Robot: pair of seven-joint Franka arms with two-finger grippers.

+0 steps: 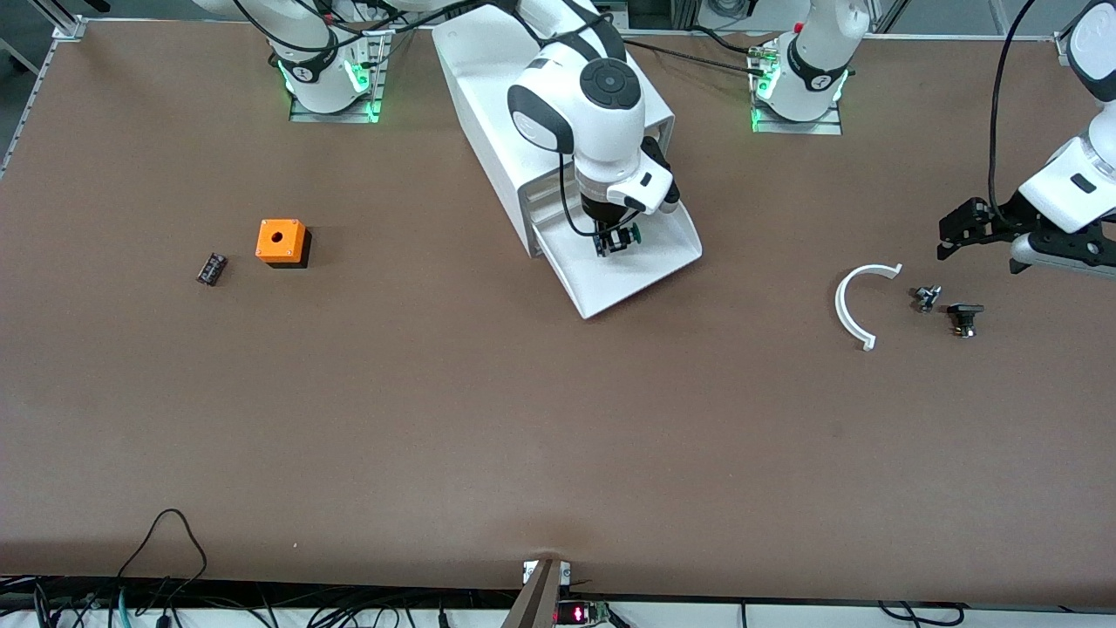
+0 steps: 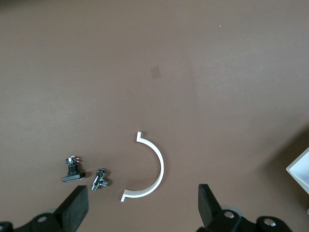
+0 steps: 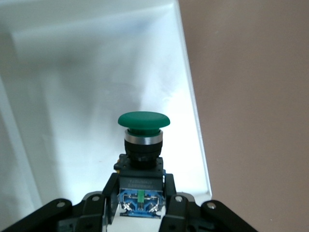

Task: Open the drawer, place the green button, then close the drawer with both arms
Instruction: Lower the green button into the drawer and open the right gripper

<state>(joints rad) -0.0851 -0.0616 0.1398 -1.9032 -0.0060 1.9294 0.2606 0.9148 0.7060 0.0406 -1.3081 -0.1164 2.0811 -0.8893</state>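
The lowest drawer point(image 1: 645, 266) of the white cabinet point(image 1: 497, 105) is pulled out toward the front camera. My right gripper point(image 1: 615, 241) is over the open drawer, shut on the button point(image 1: 629, 234). In the right wrist view the button point(image 3: 143, 140) shows its green cap and black-blue body between my fingers point(image 3: 170, 191), above the drawer's white floor point(image 3: 72, 96). My left gripper point(image 1: 959, 231) is open and empty, held over the table at the left arm's end; its fingers point(image 2: 75, 208) show in the left wrist view.
A white curved piece point(image 1: 853, 305), a small metal part point(image 1: 924, 298) and a black part point(image 1: 964, 317) lie below my left gripper. An orange cube with a hole point(image 1: 281, 242) and a small black part point(image 1: 211, 269) lie toward the right arm's end.
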